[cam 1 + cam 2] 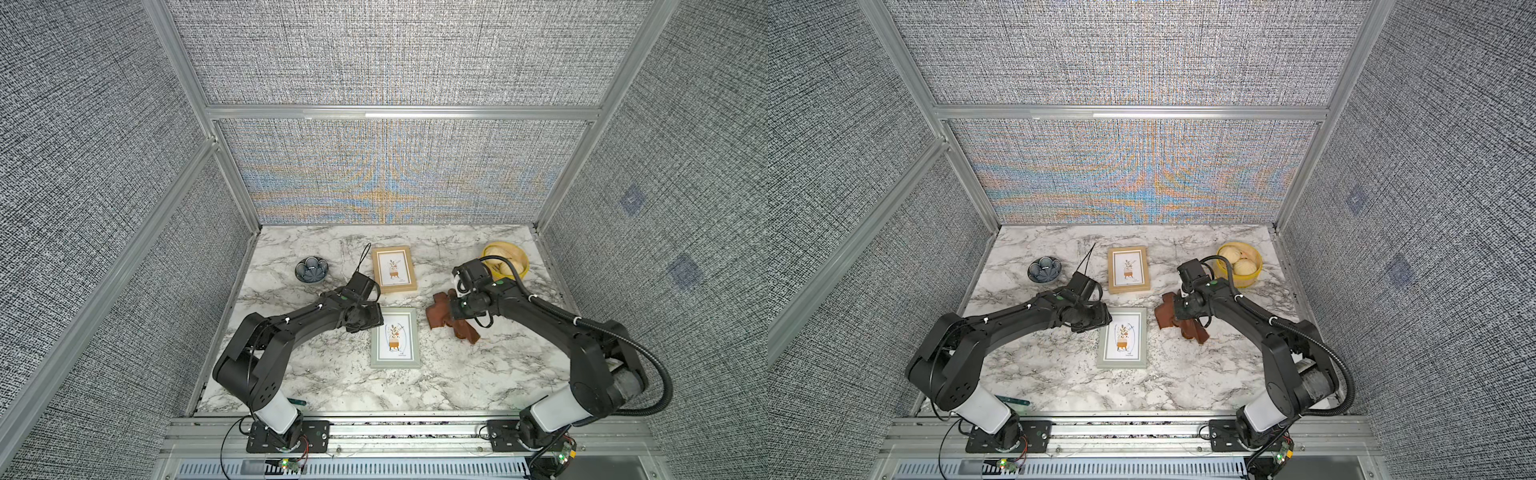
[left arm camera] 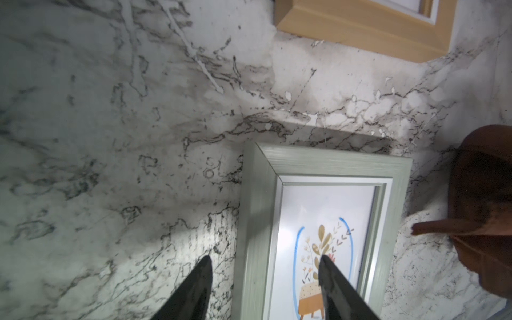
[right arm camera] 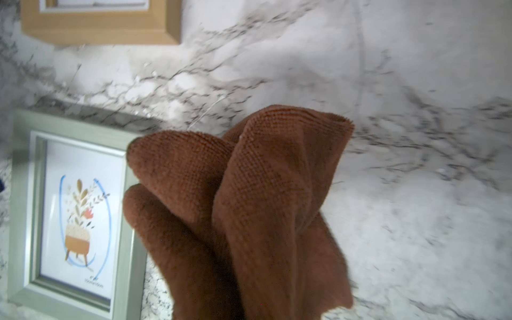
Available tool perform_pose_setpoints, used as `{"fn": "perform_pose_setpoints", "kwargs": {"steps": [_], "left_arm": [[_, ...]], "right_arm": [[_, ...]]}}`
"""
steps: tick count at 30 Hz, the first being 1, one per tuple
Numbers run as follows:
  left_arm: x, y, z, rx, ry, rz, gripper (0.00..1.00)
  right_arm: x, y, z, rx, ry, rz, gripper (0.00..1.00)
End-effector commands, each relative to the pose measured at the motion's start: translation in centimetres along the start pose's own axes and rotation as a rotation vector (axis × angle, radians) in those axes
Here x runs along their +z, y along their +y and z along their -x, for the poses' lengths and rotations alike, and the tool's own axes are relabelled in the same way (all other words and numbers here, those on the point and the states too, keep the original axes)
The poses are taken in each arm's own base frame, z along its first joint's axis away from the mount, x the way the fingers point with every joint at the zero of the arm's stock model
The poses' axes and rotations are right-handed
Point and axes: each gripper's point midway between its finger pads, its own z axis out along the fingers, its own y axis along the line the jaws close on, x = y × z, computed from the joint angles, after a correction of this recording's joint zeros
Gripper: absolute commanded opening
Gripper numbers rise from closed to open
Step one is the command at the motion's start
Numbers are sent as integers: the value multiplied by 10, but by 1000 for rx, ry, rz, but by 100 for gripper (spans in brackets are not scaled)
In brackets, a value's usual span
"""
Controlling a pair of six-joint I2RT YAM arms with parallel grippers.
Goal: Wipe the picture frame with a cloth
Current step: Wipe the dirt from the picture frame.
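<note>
Two picture frames lie flat on the marble table. A grey-green frame (image 1: 395, 365) (image 1: 1122, 365) is nearer, and a light wooden frame (image 1: 394, 249) (image 1: 1128, 249) lies behind it. My left gripper (image 1: 376, 324) (image 2: 265, 259) is open and straddles the green frame's (image 2: 255, 221) left rail near its far corner. One finger is over the table and one over the glass. The reddish-brown cloth (image 1: 438, 318) (image 1: 1167, 316) (image 3: 249, 207) is bunched to the right of the green frame (image 3: 20, 207). My right gripper (image 1: 451, 309) is shut on the cloth, which hides its fingers in the right wrist view.
A small blue patterned bowl (image 1: 311, 270) sits at the back left. At the back right, a yellow bowl (image 1: 505, 257) (image 1: 1239, 262) holds round pale buns. A thin teal stick (image 1: 297, 402) lies by the left arm's base. Grey fabric walls close three sides.
</note>
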Motion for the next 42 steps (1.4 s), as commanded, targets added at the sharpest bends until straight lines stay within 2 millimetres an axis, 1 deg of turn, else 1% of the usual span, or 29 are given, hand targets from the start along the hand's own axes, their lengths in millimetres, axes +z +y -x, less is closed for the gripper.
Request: {"fn": "perform_pose_setpoints", "kwargs": {"steps": [1, 5, 7, 9, 11, 15, 21, 24, 26, 29, 31, 34, 38, 40, 42], "left_arm": [[3, -1, 2, -14, -16, -12, 55], [11, 10, -8, -42, 5, 12, 51], [15, 11, -12, -52, 15, -2, 48], [17, 8, -15, -62, 30, -22, 44], [20, 6, -17, -78, 35, -45, 39], [20, 8, -24, -110, 42, -61, 29], [20, 11, -33, -152, 56, -85, 20], [23, 17, -36, -166, 62, -64, 19], [26, 23, -39, -168, 70, -37, 19], [29, 30, -44, -164, 86, -5, 20], [30, 32, -46, -159, 95, 4, 22], [30, 33, -47, -154, 102, 11, 23], [31, 36, -48, -158, 110, 32, 23], [32, 39, -50, -161, 114, 45, 22], [32, 42, -51, -166, 117, 59, 21]], "right_arm": [[4, 37, 2, -90, -5, 125, 0], [10, 59, -4, -119, 9, 168, 0], [14, 71, -6, -112, 19, 205, 0], [18, 78, -8, -97, 33, 226, 0], [24, 81, -10, -80, 47, 226, 0], [36, 81, -11, -54, 74, 216, 0], [52, 80, 3, -52, 83, 180, 0], [59, 82, 8, -60, 91, 174, 0], [61, 81, 6, -67, 97, 169, 0], [64, 80, -2, -101, 108, 164, 0], [65, 80, -12, -146, 119, 152, 0], [67, 75, -23, -208, 127, 91, 0], [66, 75, -20, -283, 102, 5, 0], [67, 78, -15, -321, 98, -37, 0], [70, 80, -16, -357, 111, -69, 0]]}}
